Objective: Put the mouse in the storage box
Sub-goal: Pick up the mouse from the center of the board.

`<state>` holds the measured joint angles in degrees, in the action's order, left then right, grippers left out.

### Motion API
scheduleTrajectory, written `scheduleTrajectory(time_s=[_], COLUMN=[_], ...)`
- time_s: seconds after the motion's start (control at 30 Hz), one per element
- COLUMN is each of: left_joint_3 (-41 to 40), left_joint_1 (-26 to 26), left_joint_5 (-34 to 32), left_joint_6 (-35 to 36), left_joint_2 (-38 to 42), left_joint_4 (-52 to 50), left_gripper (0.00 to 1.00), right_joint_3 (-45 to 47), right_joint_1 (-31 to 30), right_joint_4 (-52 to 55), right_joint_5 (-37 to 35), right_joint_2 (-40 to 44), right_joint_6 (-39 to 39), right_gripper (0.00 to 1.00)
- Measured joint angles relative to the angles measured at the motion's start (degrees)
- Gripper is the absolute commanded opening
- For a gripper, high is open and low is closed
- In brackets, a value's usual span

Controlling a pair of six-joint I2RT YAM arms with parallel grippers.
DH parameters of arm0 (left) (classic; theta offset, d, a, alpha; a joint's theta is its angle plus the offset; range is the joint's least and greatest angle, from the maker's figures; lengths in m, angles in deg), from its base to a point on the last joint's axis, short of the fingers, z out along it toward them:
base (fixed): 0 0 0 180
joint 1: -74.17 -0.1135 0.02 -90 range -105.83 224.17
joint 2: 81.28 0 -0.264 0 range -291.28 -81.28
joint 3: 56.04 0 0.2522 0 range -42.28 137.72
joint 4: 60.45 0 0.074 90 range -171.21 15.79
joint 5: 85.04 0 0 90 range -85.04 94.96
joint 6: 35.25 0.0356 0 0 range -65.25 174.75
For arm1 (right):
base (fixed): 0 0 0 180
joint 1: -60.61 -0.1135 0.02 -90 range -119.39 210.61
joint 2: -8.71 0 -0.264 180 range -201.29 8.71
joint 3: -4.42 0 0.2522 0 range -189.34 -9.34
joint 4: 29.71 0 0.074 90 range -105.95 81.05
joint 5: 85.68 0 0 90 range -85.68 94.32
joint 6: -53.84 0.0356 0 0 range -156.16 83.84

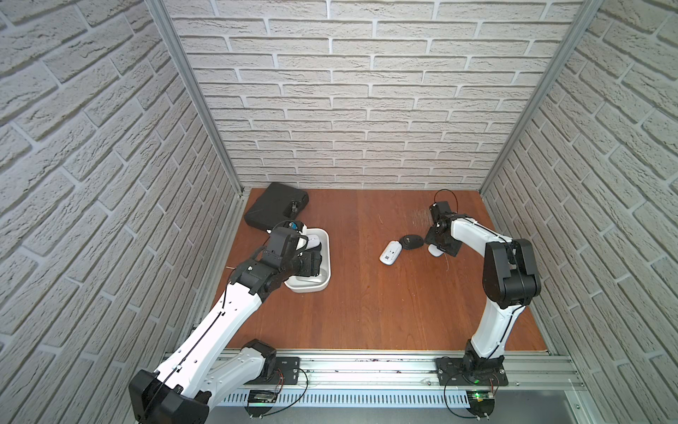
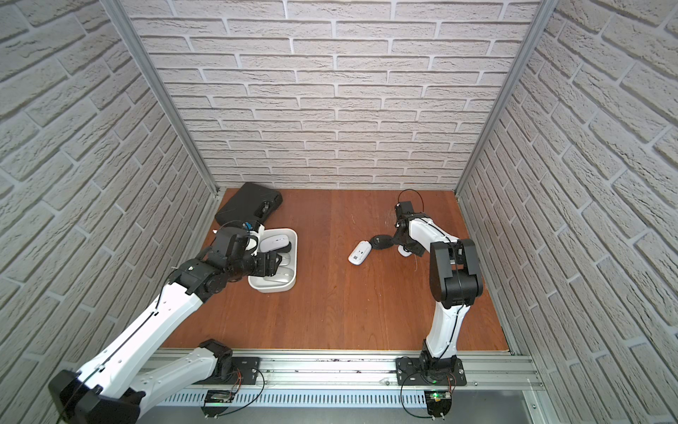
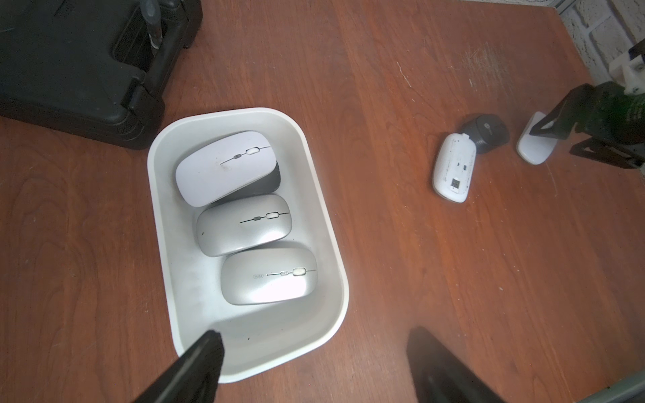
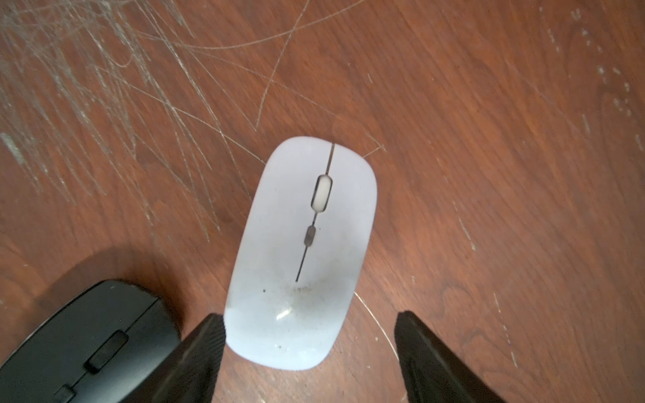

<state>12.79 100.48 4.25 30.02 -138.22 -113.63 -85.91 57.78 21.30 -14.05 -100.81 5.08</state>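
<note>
Most of the job looks done. The box (image 1: 327,253) sits on the left of the table (image 1: 367,312). The left wrist view shows three pale mice (image 3: 244,225) lying side by side in it, the far one resting on a dark mouse (image 3: 274,181) underneath. Three more are out on the wood, right of centre: an upturned mouse (image 1: 389,252), a black mouse (image 1: 412,242) right against it, and a white mouse (image 4: 303,244) furthest right, flat on the table.

The right gripper (image 4: 308,315) is down over that white mouse, fingers spread either side of its rear end. One finger is at its flank and the other stands clear, so nothing is pinched yet. The left gripper (image 3: 314,331) hangs over the near end of the box, fingers wide apart and empty.

The black mouse lies just beside the white one, and a finger sits in the gap between them, which looks tight to me. Between the loose mice and the box the wood is bare. A black case (image 1: 275,209) lies near the box's far left corner. The left arm hangs above the box, and I'd guess it could crowd a drop.
</note>
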Motion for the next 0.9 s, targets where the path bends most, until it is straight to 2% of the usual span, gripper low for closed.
scheduleTrajectory(time_s=[0.3, 0.9], left_joint_3=[-0.33, -0.9], left_joint_1=[0.0, 0.0], left_joint_5=[0.63, 1.11], left_joint_6=[-0.26, -0.63], left_joint_2=[0.0, 0.22], left_joint_4=[0.33, 0.48], left_gripper=[0.87, 0.87], right_joint_3=[0.33, -1.25], right_joint_1=[-0.7, -1.81], right_joint_4=[0.28, 5.33], right_joint_5=[-0.61, -2.34], right_joint_2=[0.0, -0.15], right_joint_6=[0.72, 7.5], right_gripper=[0.82, 0.79])
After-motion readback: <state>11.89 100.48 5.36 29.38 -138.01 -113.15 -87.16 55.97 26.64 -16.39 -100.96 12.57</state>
